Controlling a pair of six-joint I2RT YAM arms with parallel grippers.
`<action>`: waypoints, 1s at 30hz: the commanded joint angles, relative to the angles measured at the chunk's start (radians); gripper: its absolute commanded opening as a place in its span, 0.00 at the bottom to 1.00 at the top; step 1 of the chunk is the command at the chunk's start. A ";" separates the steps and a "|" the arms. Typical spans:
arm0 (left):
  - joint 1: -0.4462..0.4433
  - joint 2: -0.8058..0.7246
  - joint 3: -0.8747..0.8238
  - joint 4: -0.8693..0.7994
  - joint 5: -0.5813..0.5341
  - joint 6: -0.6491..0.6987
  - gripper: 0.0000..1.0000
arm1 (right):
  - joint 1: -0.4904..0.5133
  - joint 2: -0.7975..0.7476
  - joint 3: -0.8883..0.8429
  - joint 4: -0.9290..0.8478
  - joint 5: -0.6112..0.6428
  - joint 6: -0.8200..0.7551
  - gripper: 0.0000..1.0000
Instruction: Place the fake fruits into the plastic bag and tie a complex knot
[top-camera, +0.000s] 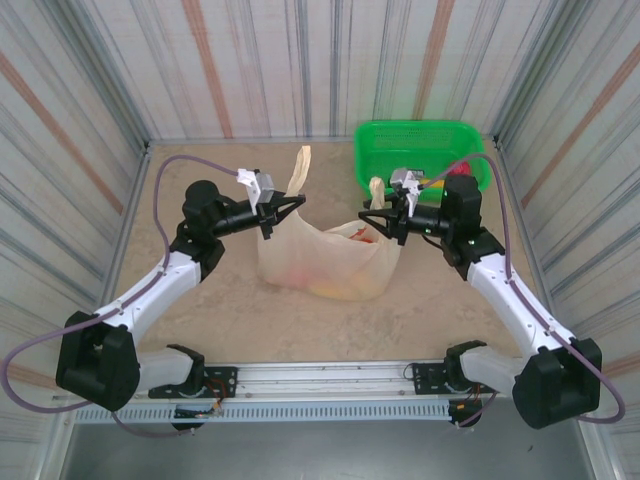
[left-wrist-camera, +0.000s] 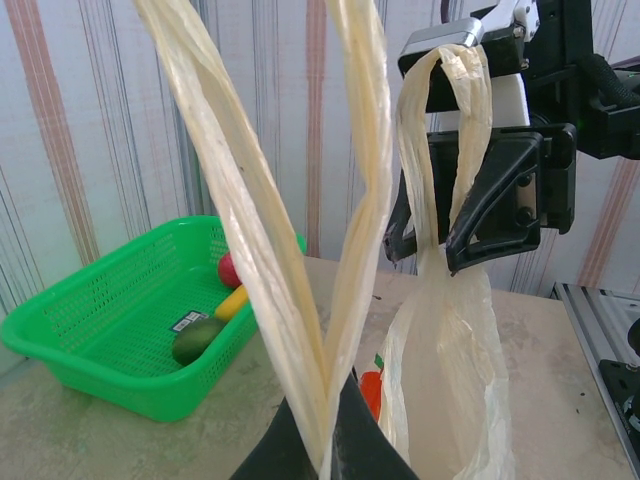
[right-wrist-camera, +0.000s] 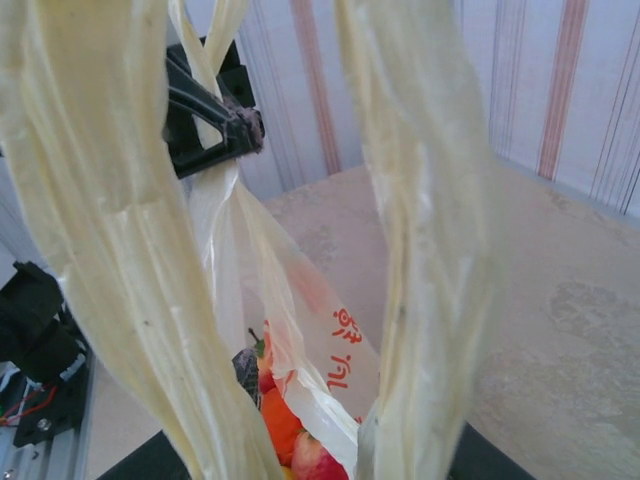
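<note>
The cream plastic bag (top-camera: 325, 258) sits mid-table, and fake fruits (top-camera: 330, 288) show through its side. My left gripper (top-camera: 285, 215) is shut on the bag's left handle (left-wrist-camera: 300, 300), which rises as two strips from its fingertips (left-wrist-camera: 328, 440). My right gripper (top-camera: 385, 215) is open, and the right handle's two strands (right-wrist-camera: 420, 250) run wide apart over its fingers (right-wrist-camera: 480, 462). An orange fruit (right-wrist-camera: 280, 420) and a red one (right-wrist-camera: 320, 460) lie inside the bag's mouth. The knot is out of view.
A green basket (top-camera: 420, 135) stands at the back right, close behind the right gripper, with a red fruit (left-wrist-camera: 229, 268), a yellow one (left-wrist-camera: 232, 300) and a green one (left-wrist-camera: 197, 338) in it. Striped walls enclose the table on three sides.
</note>
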 joint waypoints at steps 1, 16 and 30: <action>0.005 -0.002 0.014 0.025 -0.007 0.012 0.00 | -0.004 -0.031 -0.024 0.051 0.003 0.028 0.38; 0.001 -0.008 0.015 0.016 0.005 0.020 0.00 | -0.021 -0.023 -0.029 0.101 -0.023 0.098 0.00; -0.126 0.078 0.389 -0.741 -0.009 0.040 0.00 | 0.282 0.063 0.260 -0.373 0.494 -0.460 0.00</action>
